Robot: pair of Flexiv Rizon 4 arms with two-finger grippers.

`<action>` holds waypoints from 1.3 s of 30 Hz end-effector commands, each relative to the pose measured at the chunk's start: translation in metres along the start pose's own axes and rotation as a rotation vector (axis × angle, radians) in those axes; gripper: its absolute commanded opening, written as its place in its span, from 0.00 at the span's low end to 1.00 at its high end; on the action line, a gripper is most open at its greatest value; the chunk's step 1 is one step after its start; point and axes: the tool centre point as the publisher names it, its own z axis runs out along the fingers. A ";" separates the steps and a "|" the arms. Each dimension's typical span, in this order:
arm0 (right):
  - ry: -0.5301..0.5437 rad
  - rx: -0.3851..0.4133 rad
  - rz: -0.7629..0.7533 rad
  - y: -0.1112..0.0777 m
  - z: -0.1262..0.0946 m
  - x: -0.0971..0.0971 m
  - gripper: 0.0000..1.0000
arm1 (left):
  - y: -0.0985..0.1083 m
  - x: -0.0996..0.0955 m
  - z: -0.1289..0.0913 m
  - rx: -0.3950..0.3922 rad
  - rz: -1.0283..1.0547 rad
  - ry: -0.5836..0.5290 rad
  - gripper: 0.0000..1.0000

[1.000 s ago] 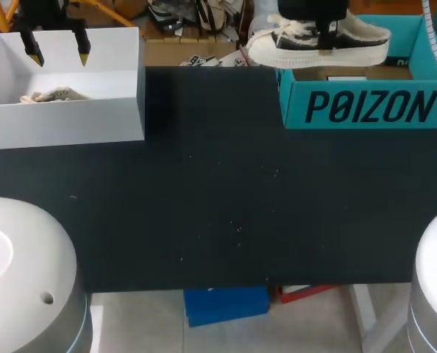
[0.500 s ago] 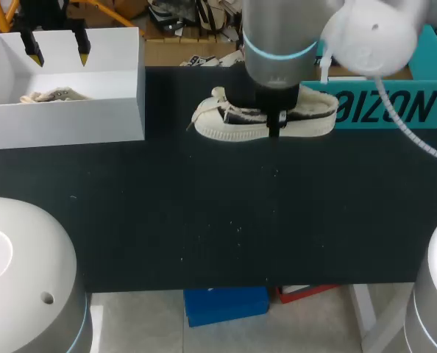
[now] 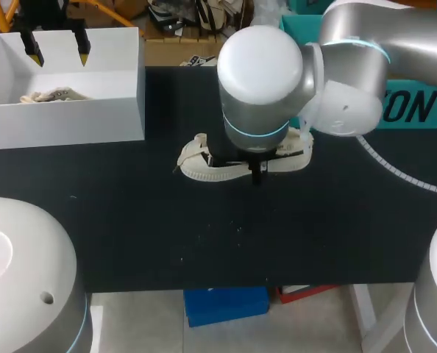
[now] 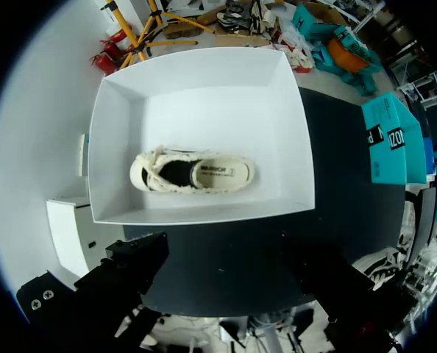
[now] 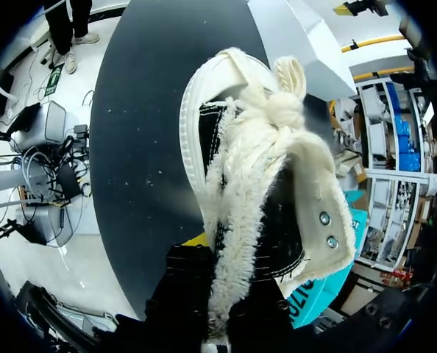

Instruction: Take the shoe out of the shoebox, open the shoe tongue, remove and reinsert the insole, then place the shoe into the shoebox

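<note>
Mostly cream shoe (image 5: 277, 169), black panels, fleecy trim

A white box (image 3: 71, 121) stood open-topped at the ten o'clock corner of the black table (image 3: 204, 235). Inside it a spare cream shoe (image 3: 53, 95) lay on its sole, toward the box's seven o'clock side.

The right hand (image 3: 257, 173) has carried the shoe (image 3: 196, 159) from the teal shoebox (image 3: 413, 107) down toward the table (image 3: 204, 228).
</note>
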 end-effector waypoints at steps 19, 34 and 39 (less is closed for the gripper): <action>0.105 -0.046 -0.026 0.048 0.093 -0.003 0.00 | 0.000 0.000 -0.001 -0.002 -0.001 -0.001 1.00; 0.126 -0.075 -0.006 0.070 0.116 0.012 0.02 | 0.000 0.000 -0.001 -0.002 -0.001 -0.001 1.00; 0.129 -0.076 0.003 0.065 0.109 0.012 1.00 | 0.000 0.000 -0.001 -0.002 -0.001 -0.001 1.00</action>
